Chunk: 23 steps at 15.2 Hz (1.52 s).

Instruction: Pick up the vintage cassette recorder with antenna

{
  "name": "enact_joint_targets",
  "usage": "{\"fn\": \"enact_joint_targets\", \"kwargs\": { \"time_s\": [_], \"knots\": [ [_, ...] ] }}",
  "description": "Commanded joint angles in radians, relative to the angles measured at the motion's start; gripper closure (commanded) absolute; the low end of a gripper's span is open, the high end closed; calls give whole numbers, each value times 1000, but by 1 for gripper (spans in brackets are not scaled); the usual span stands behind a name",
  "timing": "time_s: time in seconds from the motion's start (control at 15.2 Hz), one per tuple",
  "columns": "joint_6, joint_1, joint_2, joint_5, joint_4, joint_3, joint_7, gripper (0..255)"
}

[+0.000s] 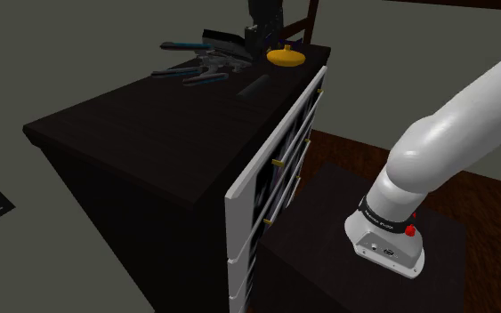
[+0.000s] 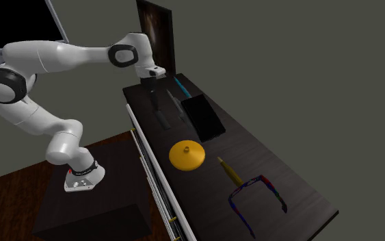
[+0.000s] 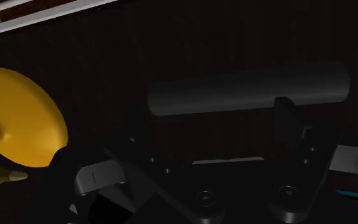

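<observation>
The cassette recorder [image 2: 204, 118] is a flat black box lying on the dark dresser top [image 2: 266, 161], with a thin grey rod [image 2: 182, 109] beside it. In the shoulder view the recorder [image 1: 224, 40] sits at the dresser's far end. My black gripper [image 2: 153, 94] points down and hangs above the dresser. It is on the drawer side of the recorder and apart from it, over a dark cylinder [image 2: 163, 120]. In the wrist view the gripper [image 3: 203, 130] is open, and the cylinder [image 3: 247, 89] lies just beyond its fingers. Nothing is held.
A yellow disc [image 2: 187, 154] lies near the front edge, with a yellow pen [image 2: 229, 170] and glasses [image 2: 256, 193] further along. A teal pen [image 2: 179, 85] lies by the recorder. White drawer fronts [image 1: 266, 169] stand slightly pulled out. My stand [image 1: 364, 258] is beside the dresser.
</observation>
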Motion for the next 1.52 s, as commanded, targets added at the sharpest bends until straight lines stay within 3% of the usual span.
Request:
{"fn": "enact_joint_targets", "kwargs": {
  "time_s": [0.0, 0.33, 0.66, 1.32, 1.39, 1.45],
  "knots": [
    [-15, -12, 79, -86, 81, 34, 20, 0],
    [-95, -14, 286, -315, 304, 113, 68, 0],
    [-217, 38, 514, -572, 559, 161, 83, 0],
    [-141, 32, 507, -572, 456, 154, 140, 0],
    [-142, 32, 507, -572, 456, 154, 140, 255],
    [-142, 32, 507, -572, 457, 153, 140, 255]
  ]
}}
